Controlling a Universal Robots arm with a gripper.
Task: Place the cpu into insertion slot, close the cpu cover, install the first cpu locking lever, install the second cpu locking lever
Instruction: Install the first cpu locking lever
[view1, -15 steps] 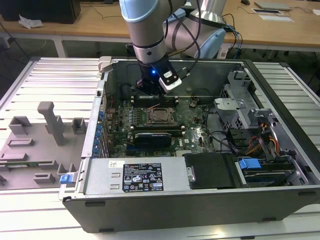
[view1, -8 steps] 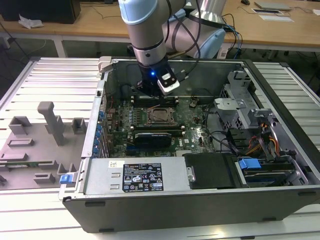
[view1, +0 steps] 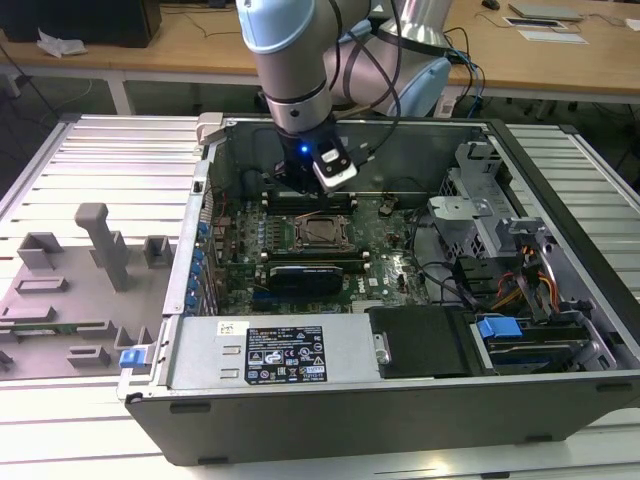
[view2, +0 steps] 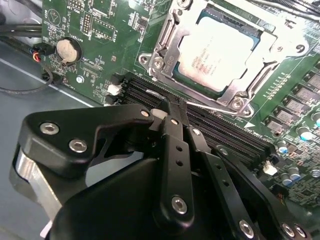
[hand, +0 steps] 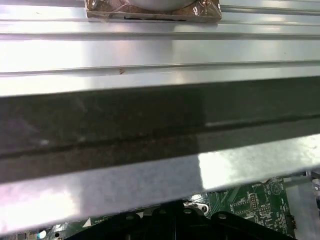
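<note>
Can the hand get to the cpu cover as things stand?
Probably yes. In the second wrist view the hand, shut, hangs just beside the cpu cover, with a thin metal lever at its tip, above the memory slots. The cover lies flat around the cpu and nothing stands over it.

Bright even light; glare on ribbed table (hand: 150, 55); case wall (hand: 150, 125) blurred.

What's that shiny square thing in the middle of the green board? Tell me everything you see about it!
That is the cpu, a small flat square chip with a pale silvery metal top bearing faint print. It lies flat, set into the green board. The cpu cover, a metal frame, lies down around its edges. The gripper sits beside the cover, off the chip.
</note>
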